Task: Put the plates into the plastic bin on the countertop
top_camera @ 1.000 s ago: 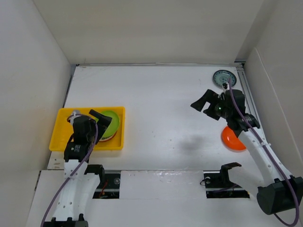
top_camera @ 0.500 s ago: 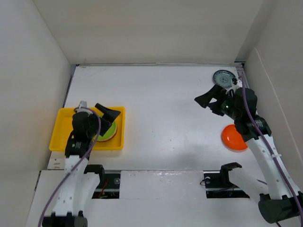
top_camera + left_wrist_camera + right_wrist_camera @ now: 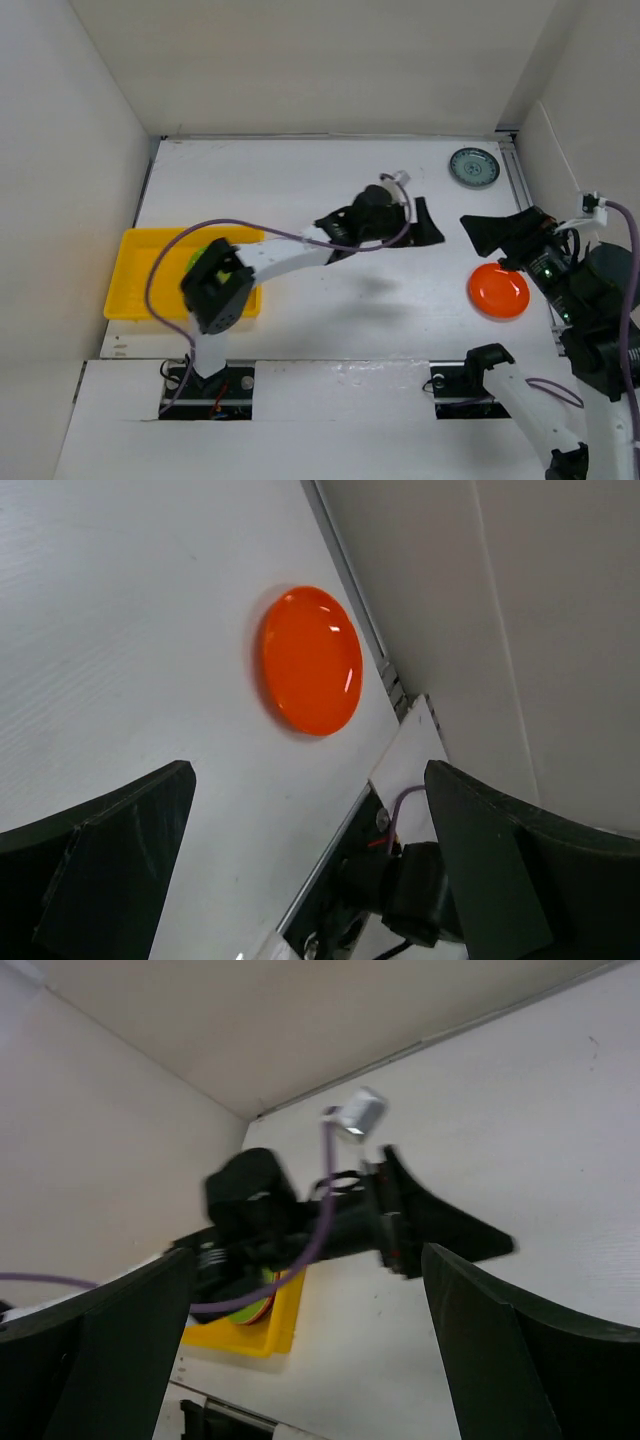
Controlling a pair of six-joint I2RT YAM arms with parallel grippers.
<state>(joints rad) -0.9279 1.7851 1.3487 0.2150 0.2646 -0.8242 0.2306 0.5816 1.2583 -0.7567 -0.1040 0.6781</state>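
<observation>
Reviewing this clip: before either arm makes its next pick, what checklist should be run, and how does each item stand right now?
1. Left gripper open and empty: ok.
2. Right gripper open and empty: ok.
3. Round glossy orange plate lying flat on the white countertop with nothing on it: ok.
4. Arms clear of each other: not ok. The two grippers face each other closely beside that plate, so a clash looks possible.
5. Room in the shallow yellow plastic bin: cannot tell. The left arm covers much of it, and a lime green plate shows inside with a red-rimmed plate under it.
6. Grey-teal patterned plate lying free near the far right corner: ok.
</observation>
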